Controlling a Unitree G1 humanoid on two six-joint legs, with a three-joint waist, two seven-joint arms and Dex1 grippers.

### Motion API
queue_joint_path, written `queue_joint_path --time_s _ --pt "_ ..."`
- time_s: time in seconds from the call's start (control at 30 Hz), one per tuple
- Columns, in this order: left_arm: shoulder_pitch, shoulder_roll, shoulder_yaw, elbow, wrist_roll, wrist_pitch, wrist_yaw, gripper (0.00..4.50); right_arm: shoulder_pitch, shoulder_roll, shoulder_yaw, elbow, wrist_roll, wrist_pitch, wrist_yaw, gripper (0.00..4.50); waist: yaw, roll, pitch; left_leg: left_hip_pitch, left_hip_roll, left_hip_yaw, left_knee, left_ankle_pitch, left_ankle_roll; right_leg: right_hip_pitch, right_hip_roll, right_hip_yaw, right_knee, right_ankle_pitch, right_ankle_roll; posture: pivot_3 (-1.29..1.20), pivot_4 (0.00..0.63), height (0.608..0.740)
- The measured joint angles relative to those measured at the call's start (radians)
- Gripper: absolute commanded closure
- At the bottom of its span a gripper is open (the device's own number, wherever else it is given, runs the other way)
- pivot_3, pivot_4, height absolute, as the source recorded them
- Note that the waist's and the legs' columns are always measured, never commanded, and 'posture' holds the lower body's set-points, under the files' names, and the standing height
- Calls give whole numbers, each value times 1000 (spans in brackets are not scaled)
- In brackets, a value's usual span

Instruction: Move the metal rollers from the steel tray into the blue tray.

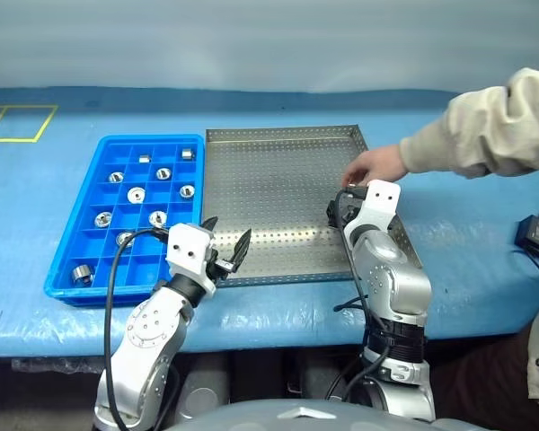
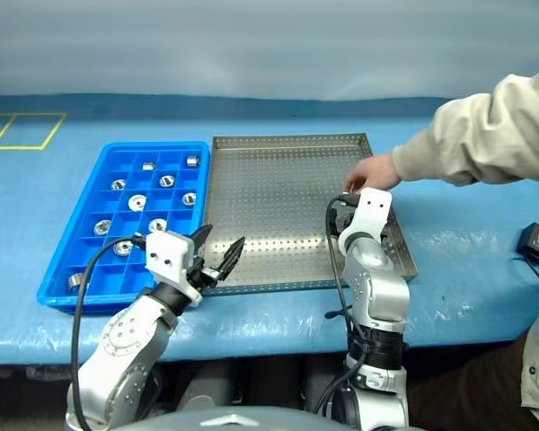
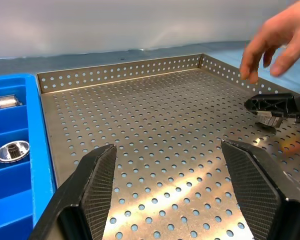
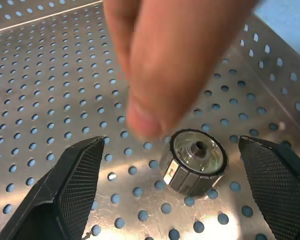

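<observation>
A: Right wrist view: where's the metal roller (image 4: 194,169)?
B: On the steel tray (image 1: 269,193), between the right gripper (image 4: 180,195)'s spread fingers, a person's hand (image 4: 165,55) just above it at 11 o'clock
A: And the left gripper (image 1: 226,244)?
B: Spread wide, empty, over the tray's near edge; other rollers (image 1: 136,194) sit in the blue tray (image 1: 76,224), at 9 o'clock

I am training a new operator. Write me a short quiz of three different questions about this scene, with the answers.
1. True or false: the right gripper is shut on a roller.
2. What lies just beyond that roller, above the steel tray?
A. a person's hand
B. the left gripper
C. a cable
3. Where do the other metal rollers sit?

Key
1. False: it is open, with the roller lying between its fingers.
2. A
3. In the blue tray's compartments.
</observation>
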Motion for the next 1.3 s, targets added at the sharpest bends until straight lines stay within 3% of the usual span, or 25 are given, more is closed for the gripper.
queue_joint_path --time_s 0.6,0.9,1.3 --pt "5 -5 -11 0 1 2 18 853 0 0 -15 59 12 -5 -20 13 2 0 0 1 0 0 0 0 0 1 0 1 0 0 0 184 150 740" --pt "9 -5 -12 0 1 1 21 853 -3 -26 51 53 7 -4 4 13 2 0 0 1 0 0 0 0 0 0 0 1 0 0 0 196 150 740" --pt "17 -4 -15 0 1 1 31 853 -112 -36 104 101 17 -63 73 13 1 0 0 1 0 1 0 0 0 0 0 1 0 0 0 199 150 740"
